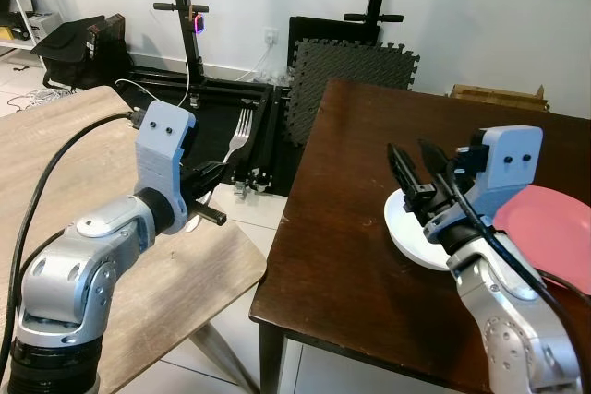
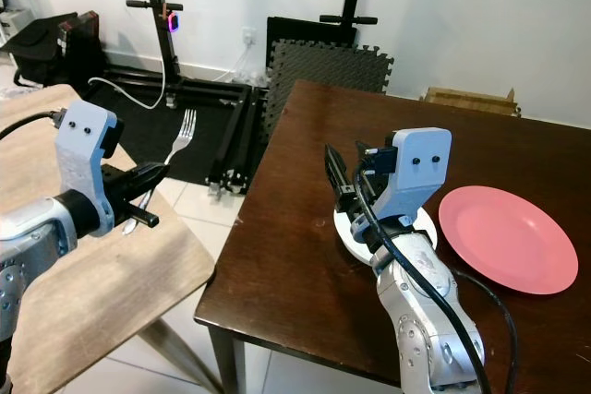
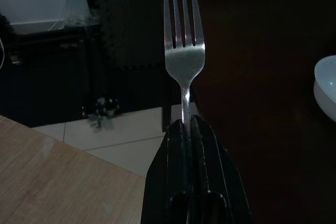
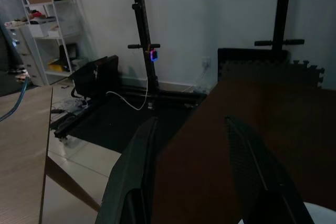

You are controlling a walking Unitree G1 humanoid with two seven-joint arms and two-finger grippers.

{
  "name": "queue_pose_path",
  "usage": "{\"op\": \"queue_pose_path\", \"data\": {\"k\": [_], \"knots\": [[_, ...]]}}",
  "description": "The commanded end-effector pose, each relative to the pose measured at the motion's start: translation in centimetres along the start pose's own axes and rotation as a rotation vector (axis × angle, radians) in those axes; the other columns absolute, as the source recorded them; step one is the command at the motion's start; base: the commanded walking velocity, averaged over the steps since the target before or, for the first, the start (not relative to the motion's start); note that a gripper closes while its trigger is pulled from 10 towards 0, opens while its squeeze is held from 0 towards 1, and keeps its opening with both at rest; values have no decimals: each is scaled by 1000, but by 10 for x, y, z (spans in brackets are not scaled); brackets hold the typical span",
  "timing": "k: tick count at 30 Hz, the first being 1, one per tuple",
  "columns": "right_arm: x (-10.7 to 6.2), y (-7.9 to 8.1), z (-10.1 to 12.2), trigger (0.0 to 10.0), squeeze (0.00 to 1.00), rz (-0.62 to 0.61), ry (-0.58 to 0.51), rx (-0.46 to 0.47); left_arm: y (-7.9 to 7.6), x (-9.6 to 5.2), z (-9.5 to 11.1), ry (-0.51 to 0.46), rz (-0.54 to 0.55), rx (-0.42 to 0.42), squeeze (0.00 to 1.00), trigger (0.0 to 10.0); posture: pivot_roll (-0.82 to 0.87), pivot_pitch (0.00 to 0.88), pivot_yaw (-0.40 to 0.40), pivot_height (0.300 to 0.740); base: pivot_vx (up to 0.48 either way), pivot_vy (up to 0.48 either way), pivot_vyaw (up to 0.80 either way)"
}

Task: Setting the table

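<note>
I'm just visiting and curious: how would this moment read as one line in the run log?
left end effector: shut on fork, above light table edge | right end effector: open, over white bowl on dark table | pink plate: beside it

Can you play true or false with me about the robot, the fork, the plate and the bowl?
1. The left end effector is holding a fork. True.
2. The fork's prongs point down at the floor. False: they point up.
3. The right end effector is gripping the pink plate. False: its fingers are open and empty, above the white bowl.
4. Both the plate and the bowl sit on the dark brown table. True.
5. The pink plate is stacked on top of the white bowl. False: they lie side by side, the pink one further to the robot's right.
</note>
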State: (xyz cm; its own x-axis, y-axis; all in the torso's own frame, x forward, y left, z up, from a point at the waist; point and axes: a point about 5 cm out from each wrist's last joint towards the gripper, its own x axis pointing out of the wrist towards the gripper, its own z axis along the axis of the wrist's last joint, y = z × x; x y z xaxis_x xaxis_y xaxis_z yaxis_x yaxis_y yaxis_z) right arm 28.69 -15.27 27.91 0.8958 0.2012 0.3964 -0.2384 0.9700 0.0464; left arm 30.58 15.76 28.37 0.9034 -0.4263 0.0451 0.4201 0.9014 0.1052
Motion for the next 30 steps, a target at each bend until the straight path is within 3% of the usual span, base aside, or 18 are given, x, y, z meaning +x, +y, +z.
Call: {"op": "queue_pose_path", "data": {"k": [1,9,25,30], "knots": [[-1,-2,-7,10000,0,-29,19,7,-2,-1,-6,-1,43,13,0,10000,67,124,41,740,0,0,0],[0,-4,-13,10000,0,-54,45,-11,-4,-2,-8,-2,75,8,0,10000,70,125,38,740,-162,297,0],[2,-7,-16,10000,0,-75,59,-31,-4,-1,-10,2,93,11,0,10000,71,122,34,740,-273,398,780],[2,-7,-14,10000,0,-76,47,-19,-5,0,-11,1,89,11,0,10000,66,117,39,740,-162,241,0]]}}
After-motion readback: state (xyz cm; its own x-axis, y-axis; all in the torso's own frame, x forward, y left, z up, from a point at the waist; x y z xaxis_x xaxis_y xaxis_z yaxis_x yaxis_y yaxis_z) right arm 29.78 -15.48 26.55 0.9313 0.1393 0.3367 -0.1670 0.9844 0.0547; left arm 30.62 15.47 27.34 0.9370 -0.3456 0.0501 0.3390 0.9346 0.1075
